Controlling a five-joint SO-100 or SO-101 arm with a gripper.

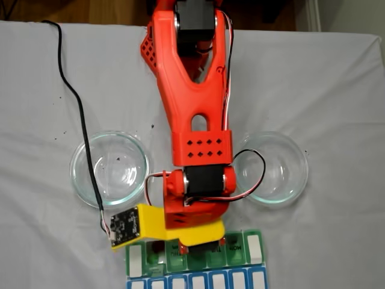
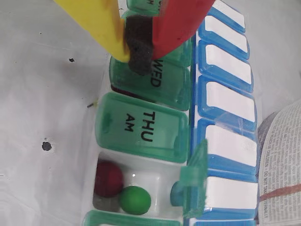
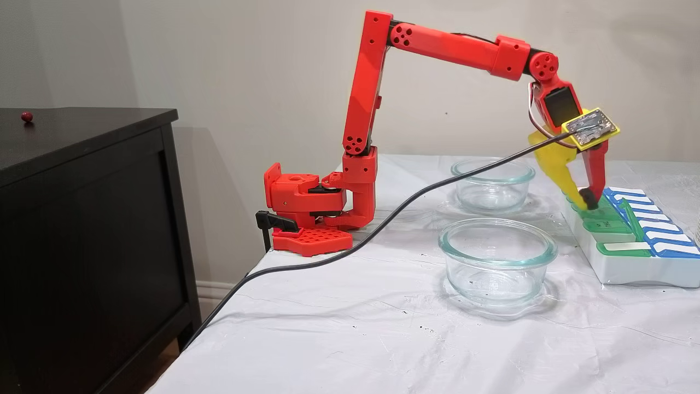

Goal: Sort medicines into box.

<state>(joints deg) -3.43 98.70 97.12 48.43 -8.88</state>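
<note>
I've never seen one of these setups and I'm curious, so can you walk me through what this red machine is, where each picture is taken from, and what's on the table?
The red machine is a small robot arm clamped to a table under a white cloth. Its end effector is a pincer with one yellow and one red finger, tipped with dark foam.

One fixed view looks straight down, another looks from the side, and the wrist view rides on the arm, just behind the fingers.

On the cloth stand two clear glass bowls, both looking empty, and a weekly pill box with green and blue lids. In the wrist view, one compartment next to THU stands open with a dark red pill and a green pill inside.

The fingertips are closed together over the WED lid; I can't see anything held between them.
</note>
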